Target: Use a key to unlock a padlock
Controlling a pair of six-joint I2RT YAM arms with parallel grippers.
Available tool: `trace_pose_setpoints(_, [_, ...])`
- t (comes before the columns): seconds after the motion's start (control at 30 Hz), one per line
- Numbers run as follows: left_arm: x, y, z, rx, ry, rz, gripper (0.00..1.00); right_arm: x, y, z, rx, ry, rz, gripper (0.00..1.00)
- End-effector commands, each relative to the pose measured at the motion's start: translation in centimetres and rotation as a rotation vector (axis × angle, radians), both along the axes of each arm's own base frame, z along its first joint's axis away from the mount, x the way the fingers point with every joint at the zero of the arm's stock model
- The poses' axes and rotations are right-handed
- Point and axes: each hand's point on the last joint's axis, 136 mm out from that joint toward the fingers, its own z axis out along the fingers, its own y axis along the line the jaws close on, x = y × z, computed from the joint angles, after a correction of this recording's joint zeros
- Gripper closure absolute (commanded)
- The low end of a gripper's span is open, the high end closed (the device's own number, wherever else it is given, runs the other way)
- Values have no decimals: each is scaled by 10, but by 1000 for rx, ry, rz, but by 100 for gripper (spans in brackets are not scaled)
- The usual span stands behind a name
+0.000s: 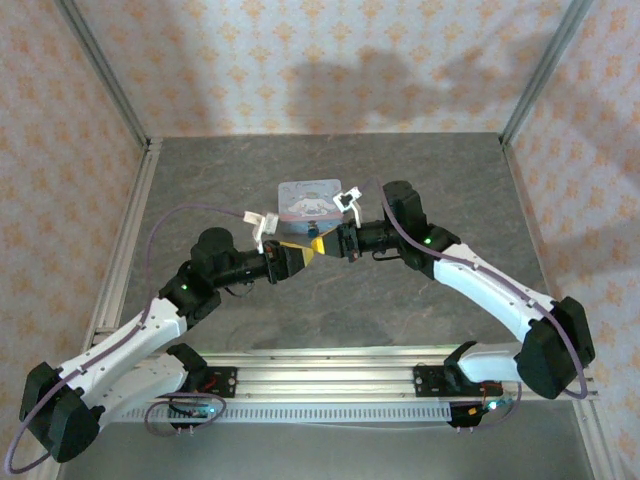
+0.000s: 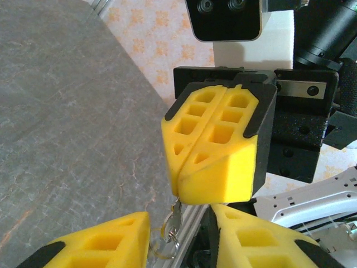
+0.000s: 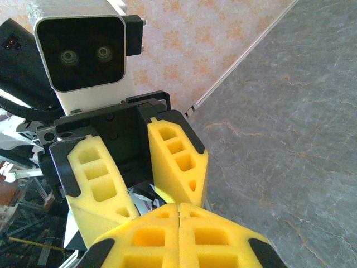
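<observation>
Well, my right gripper is clamped on the key, which dangles between the spread fingers of my left gripper. I judge this a handover; next, the left must close squarely on it.

The left pincer has its two yellow fingers spread apart. Straight ahead of it, the right pincer points back toward it with its yellow pads pressed flat together. From that closed tip the key hangs into the gap between the left pincer's fingers, with a thin ring at its lower end, just beside the left-hand finger. The grey table lies off to the left pincer's left.
</observation>
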Motion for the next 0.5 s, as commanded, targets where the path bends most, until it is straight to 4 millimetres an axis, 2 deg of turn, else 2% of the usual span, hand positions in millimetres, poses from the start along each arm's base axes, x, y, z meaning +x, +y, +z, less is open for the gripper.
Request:
trace_pose_setpoints(0.0, [-2, -1, 1, -17, -11, -18, 68, 1, 2, 7, 28, -41, 0, 100])
trace_pose_setpoints(0.2, [-1, 1, -5, -4, 3, -7, 80, 2, 1, 7, 27, -48, -11, 100])
trace_pose_setpoints(0.47, [0, 3, -8, 1, 11, 4, 89, 3, 0, 8, 26, -57, -29, 100])
